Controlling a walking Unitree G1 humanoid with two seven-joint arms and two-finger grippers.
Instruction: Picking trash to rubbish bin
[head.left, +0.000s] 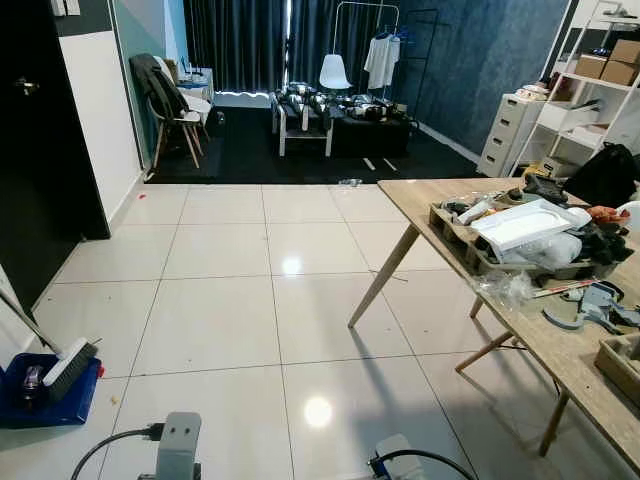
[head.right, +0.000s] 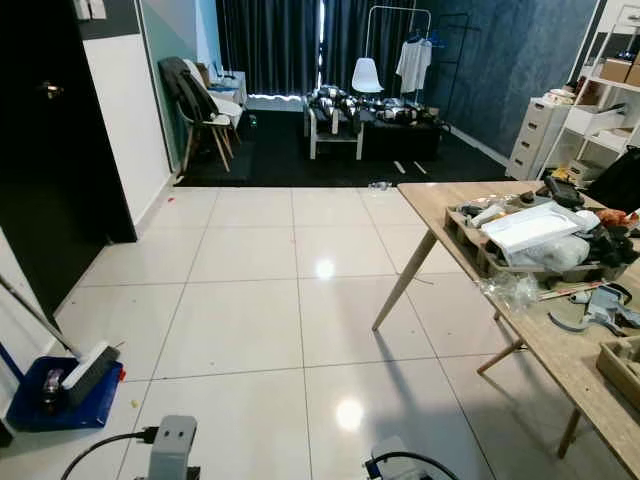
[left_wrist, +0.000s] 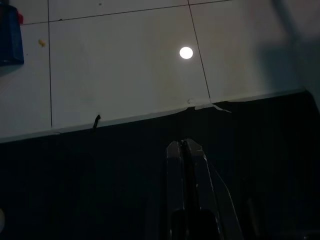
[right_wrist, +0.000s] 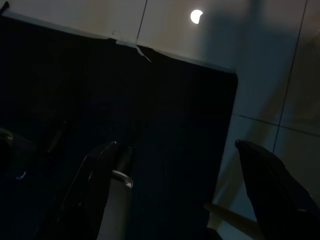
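Now, floor: glossy white tiled floor (head.left: 220, 320) runs from the robot to a dark carpeted area at the far end, with ceiling-light glare on the tiles.
Trash: a small crumpled clear piece of litter (head.left: 349, 182) lies on the tiles at the far edge of the white floor, just before the dark carpet and near the far corner of the desk.
Desk: long light wooden desk with splayed legs (head.left: 440, 195) stands on the robot's right; a wooden tray of clutter (head.left: 470, 250) with a white flat lid-like item (head.left: 525, 225) on top sits toward its far end, and crumpled clear plastic (head.left: 505, 290) lies just beside the tray near the desk's left edge.
Dustpan: blue plastic dustpan with a grey-bristled brush (head.left: 50, 385) rests on the floor at the robot's left, by the wall.
Far room: a wooden chair draped with a dark jacket (head.left: 170, 100), a white moulded chair (head.left: 334, 72) and a white shirt on a clothes rail (head.left: 381, 60) stand on the carpet.
Left gripper (left_wrist: 184, 147): hangs low over a dark mat edge and white tile, its black fingers pressed together, holding nothing.
Right gripper (right_wrist: 177, 150): hangs over the same dark mat, fingers spread wide, nothing between them.
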